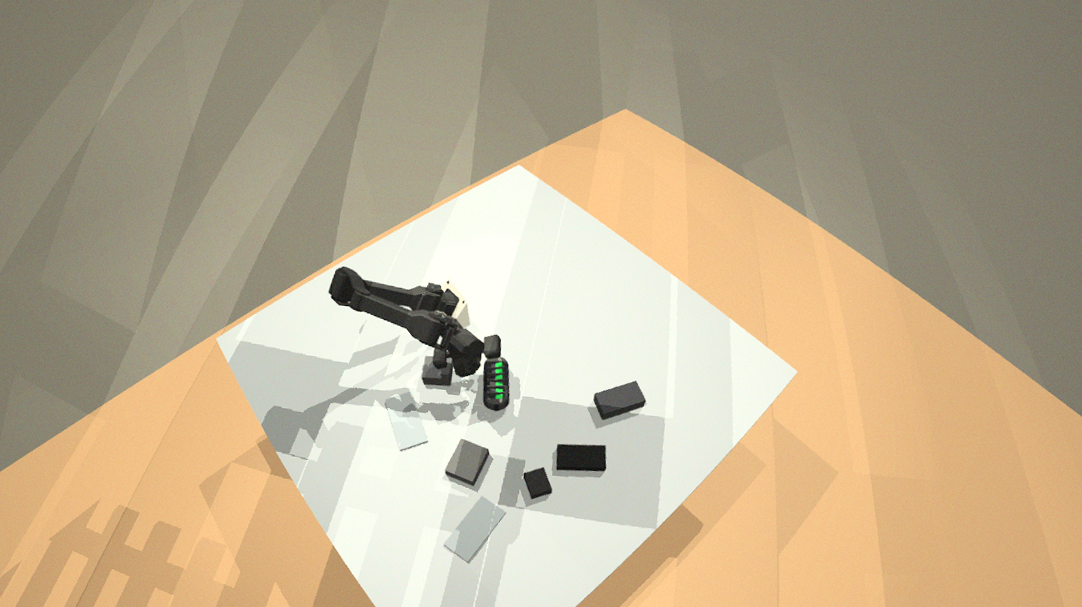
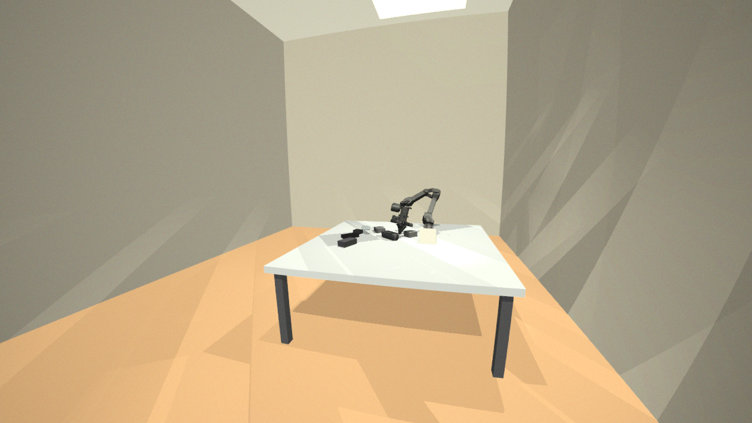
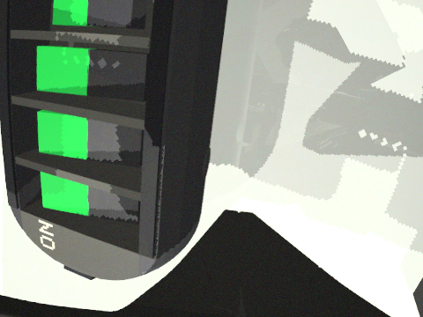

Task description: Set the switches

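Observation:
The dark grey controller unit (image 1: 486, 385) (image 2: 389, 235) (image 3: 185, 110) sits on the bench with its switches facing up. The wrist view shows four switches, the topmost cut off by the frame edge, and an ON mark at the unit's near rounded end. The topmost visible green face looks narrower than the three below it. Which ends are pressed down is hard to tell. The underside label is hidden. My gripper (image 2: 400, 232) (image 3: 235, 224) is shut and empty, its tip beside the unit's near end. In the top view, the arm hides the fingertips.
A dark block (image 1: 436, 372) (image 2: 410, 233) lies close beside the arm. A grey block (image 1: 466, 462), a small black block (image 1: 537, 483), a black block (image 1: 580, 457) and a dark grey block (image 1: 618, 399) lie farther off. Two pale plates (image 1: 409, 428) (image 1: 474, 529) lie flat. A cream block (image 2: 427, 236) is at the arm's base.

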Robot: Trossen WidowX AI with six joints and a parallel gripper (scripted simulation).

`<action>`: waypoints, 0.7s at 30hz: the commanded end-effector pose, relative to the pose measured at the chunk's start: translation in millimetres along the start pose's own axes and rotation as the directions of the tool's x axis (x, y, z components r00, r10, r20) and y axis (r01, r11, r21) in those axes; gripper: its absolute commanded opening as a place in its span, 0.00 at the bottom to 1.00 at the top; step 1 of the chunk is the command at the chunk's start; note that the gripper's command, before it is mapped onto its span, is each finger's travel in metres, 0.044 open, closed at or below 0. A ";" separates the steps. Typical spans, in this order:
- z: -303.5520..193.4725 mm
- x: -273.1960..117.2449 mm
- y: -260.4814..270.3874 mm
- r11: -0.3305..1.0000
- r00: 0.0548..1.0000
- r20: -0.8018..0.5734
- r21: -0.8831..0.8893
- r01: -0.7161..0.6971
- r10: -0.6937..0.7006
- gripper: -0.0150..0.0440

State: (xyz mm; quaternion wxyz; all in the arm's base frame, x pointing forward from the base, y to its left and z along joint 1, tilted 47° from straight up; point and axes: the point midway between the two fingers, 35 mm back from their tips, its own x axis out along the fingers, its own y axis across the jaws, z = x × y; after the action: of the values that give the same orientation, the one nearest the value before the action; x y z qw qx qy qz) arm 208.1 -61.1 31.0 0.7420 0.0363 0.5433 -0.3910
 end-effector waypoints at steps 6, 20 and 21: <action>-1.1 14.9 -5.0 1.000 1.000 -0.002 -0.010 0.006 -0.006 0.25; -1.8 27.4 -9.7 1.000 1.000 0.000 -0.010 0.008 -0.008 0.25; -1.8 27.5 -9.5 1.000 1.000 0.000 -0.010 0.008 -0.008 0.25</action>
State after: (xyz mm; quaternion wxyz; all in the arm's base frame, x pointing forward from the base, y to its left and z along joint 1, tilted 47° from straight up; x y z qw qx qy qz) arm 203.8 -81.6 12.9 0.7415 0.0329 0.5424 -0.3935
